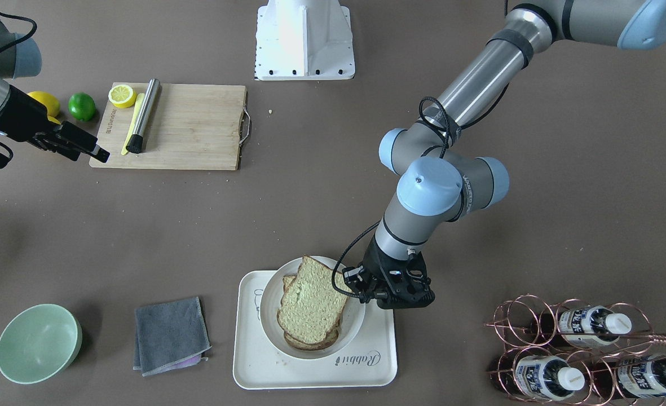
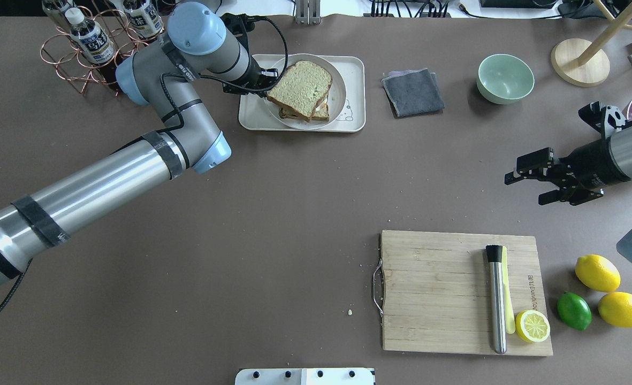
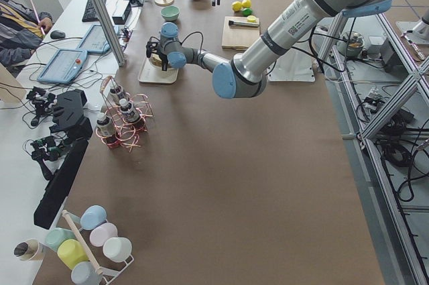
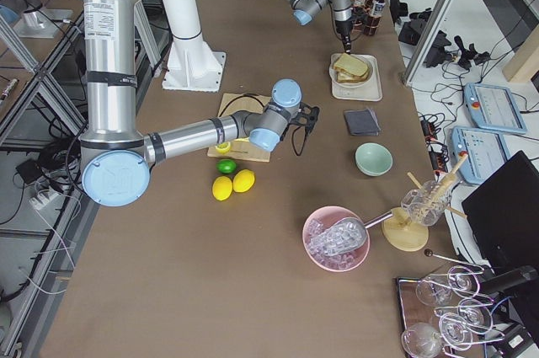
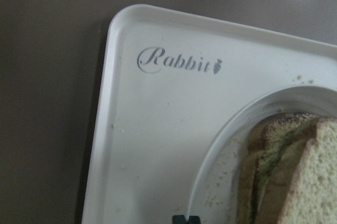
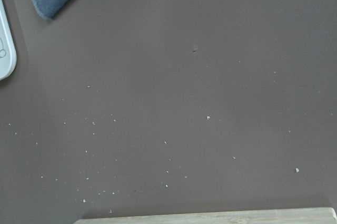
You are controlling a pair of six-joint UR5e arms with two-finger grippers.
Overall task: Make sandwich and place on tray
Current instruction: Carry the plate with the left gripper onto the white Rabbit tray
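Sandwich (image 1: 313,307) stacked on white plate (image 1: 351,337) within tray (image 1: 254,366), just to the right of my left gripper (image 1: 356,285) at the plate's rim; its jaws are closed. Right gripper (image 2: 527,184) spread, empty, well apart.

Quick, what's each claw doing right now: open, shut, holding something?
Left gripper: at the edge of the top bread slice; closed.
Right gripper: open, holding nothing.

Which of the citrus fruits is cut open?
The lemon half on the cutting board, cut face up; the lime and two lemons lie whole on the table beside it.
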